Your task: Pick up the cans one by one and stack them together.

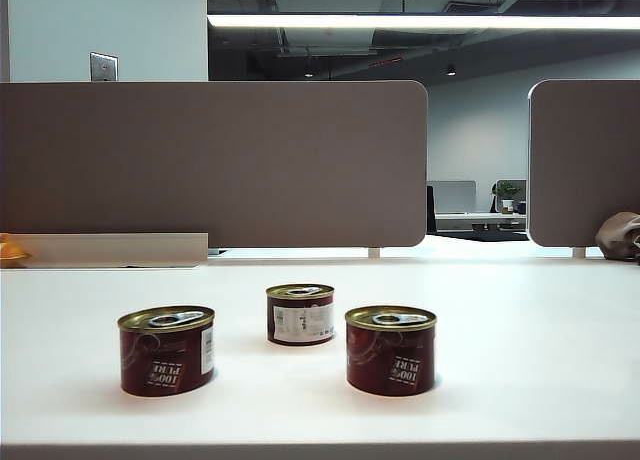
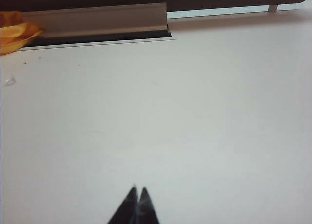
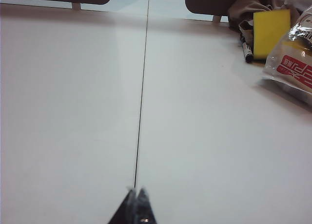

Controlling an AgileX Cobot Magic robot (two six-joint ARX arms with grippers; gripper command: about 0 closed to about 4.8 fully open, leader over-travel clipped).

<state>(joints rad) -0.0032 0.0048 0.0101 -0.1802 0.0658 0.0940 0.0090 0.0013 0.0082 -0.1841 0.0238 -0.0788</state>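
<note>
Since the white bench [image 1: 520,320] holds all three cans apart and unstacked, begin by spreading a claw over the right can [image 1: 391,350], then left can [image 1: 167,350], rear can [image 1: 300,314]. Left claw [image 2: 138,191] and right claw [image 3: 136,191] are pressed together, empty, away from them.

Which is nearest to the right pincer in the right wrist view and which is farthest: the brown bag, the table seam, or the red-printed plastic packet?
1. The table seam is nearest, ending right at the shut right pincer.
2. The plastic packet is next, off to the side and well ahead.
3. The brown bag is farthest, at the table's far edge by the divider.
</note>
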